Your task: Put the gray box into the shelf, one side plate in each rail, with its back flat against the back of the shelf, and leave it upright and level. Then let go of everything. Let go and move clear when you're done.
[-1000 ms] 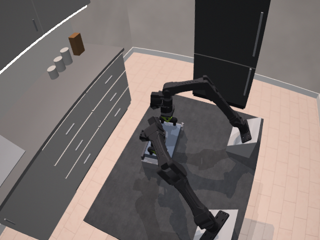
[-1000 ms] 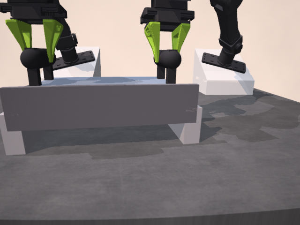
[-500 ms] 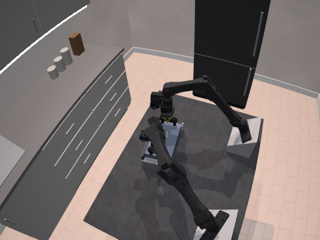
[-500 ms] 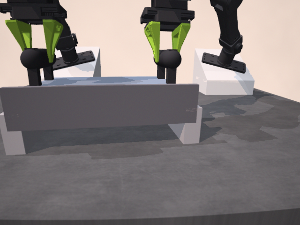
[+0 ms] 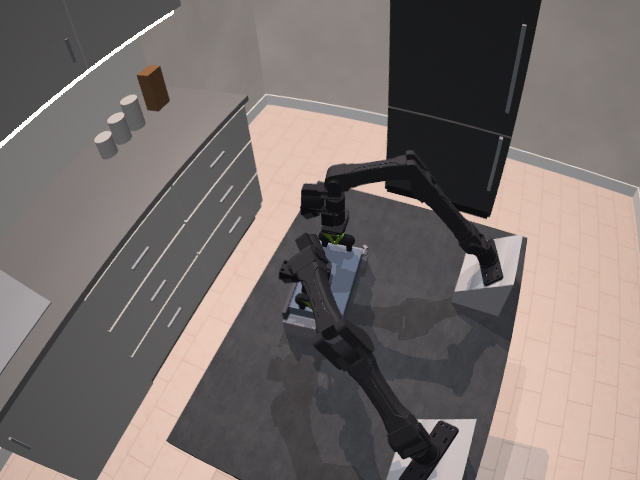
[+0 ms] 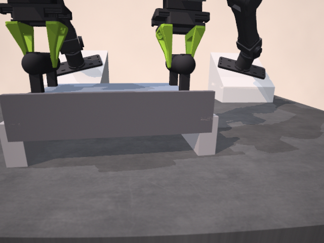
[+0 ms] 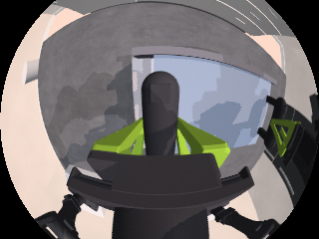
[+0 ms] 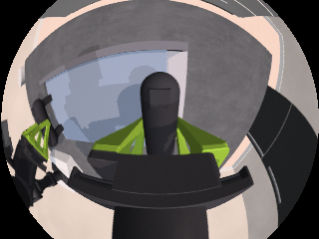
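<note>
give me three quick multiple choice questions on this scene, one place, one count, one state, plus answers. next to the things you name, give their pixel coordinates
1. Where does the brown block (image 5: 156, 93) stand?
a) on the floor
b) on the counter (image 5: 193, 109)
c) on the fridge

2. How many light gray cylinders (image 5: 119, 129) stand near it?
a) three
b) five
c) one

3. What is the left gripper (image 5: 308, 303) (image 6: 180, 63) (image 7: 160, 131) (image 8: 46, 120) doing?
a) standing open, away from everything
b) holding the brown block
c) shut on a black handle (image 5: 300, 299) (image 6: 187, 64) (image 7: 159, 102) (image 8: 39, 110)

Key:
1 b, the top view shows it there.
2 a, they line up in that view.
3 c, its green fingers flank the handle in the exterior view.
</note>
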Controlling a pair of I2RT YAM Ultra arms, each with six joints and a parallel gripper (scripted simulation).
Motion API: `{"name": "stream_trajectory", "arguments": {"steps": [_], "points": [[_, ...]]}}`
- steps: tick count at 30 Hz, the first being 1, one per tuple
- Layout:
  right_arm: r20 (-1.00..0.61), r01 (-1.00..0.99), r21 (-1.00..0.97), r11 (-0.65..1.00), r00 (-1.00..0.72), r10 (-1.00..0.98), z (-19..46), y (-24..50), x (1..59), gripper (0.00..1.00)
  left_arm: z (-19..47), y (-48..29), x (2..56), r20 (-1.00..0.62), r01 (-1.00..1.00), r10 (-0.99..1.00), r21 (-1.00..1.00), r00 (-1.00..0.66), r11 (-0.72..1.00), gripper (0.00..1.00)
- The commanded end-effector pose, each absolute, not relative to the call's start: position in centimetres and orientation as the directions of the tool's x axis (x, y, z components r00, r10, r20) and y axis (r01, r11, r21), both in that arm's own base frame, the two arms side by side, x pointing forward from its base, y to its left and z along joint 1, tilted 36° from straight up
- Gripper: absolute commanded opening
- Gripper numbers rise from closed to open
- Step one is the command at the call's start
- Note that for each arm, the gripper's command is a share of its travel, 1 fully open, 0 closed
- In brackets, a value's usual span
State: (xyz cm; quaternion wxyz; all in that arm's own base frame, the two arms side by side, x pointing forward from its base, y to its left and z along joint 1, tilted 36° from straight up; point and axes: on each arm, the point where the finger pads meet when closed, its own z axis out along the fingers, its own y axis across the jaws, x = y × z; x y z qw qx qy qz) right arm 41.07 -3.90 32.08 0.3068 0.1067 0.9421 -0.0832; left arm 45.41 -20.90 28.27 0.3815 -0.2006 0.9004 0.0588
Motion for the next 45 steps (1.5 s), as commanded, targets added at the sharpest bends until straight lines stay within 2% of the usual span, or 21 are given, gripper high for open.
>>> {"name": "stream_trajectory", "arguments": {"steps": [1,7,9,12,22,24,28,29,35,45], "points": [[-0.695,0.233,-0.075,0.97,-0.709,0.116,36.2,-3.1,41.1,0.16,33.7,-22.1,44.8,-0.769,-0.363,-0.357,-0.175,-0.531,0.915,0.16],[-0.695,0.231,-0.075,0.97,-0.709,0.115,36.0,-3.0,41.2,0.16,33.6,-21.9,44.9,-0.769,-0.367,-0.356,-0.17,-0.531,0.915,0.16],[-0.648,0.222,-0.086,0.971,-0.753,0.114,33.6,-2.9,41.1,0.16,33.5,-21.9,44.9,-0.769,-0.368,-0.354,-0.167,-0.532,0.915,0.16],[-0.687,0.23,-0.078,0.97,-0.717,0.115,35.7,-3.0,41.3,0.16,33.1,-21.8,44.9,-0.766,-0.371,-0.35,-0.157,-0.539,0.915,0.16],[-0.692,0.228,-0.075,0.971,-0.713,0.114,35.9,-3.0,41.1,0.16,33.4,-22.0,44.9,-0.77,-0.369,-0.352,-0.163,-0.532,0.915,0.16],[-0.646,0.214,-0.08,0.974,-0.755,0.113,33.5,-2.8,41.0,0.16,33.4,-21.9,44.9,-0.771,-0.372,-0.35,-0.158,-0.532,0.915,0.16],[-0.689,0.217,-0.065,0.974,-0.716,0.114,35.7,-2.8,41.2,0.16,33.3,-21.9,44.9,-0.772,-0.373,-0.349,-0.156,-0.531,0.914,0.16],[-0.69,0.218,-0.065,0.974,-0.715,0.114,35.8,-2.8,41.2,1.0,33.3,-21.9,44.9,-0.772,-0.372,-0.349,-0.158,-0.532,0.915,1.0],[-0.686,0.231,-0.071,0.97,-0.717,0.121,35.5,-3.3,41.3,1.0,31.1,-22.3,45.4,-0.76,-0.379,-0.323,-0.11,-0.564,0.919,1.0],[-0.689,0.232,-0.069,0.97,-0.714,0.122,35.8,-3.3,41.1,1.0,32.4,-21.9,44.9,-0.765,-0.376,-0.334,-0.129,-0.551,0.917,1.0]]}}
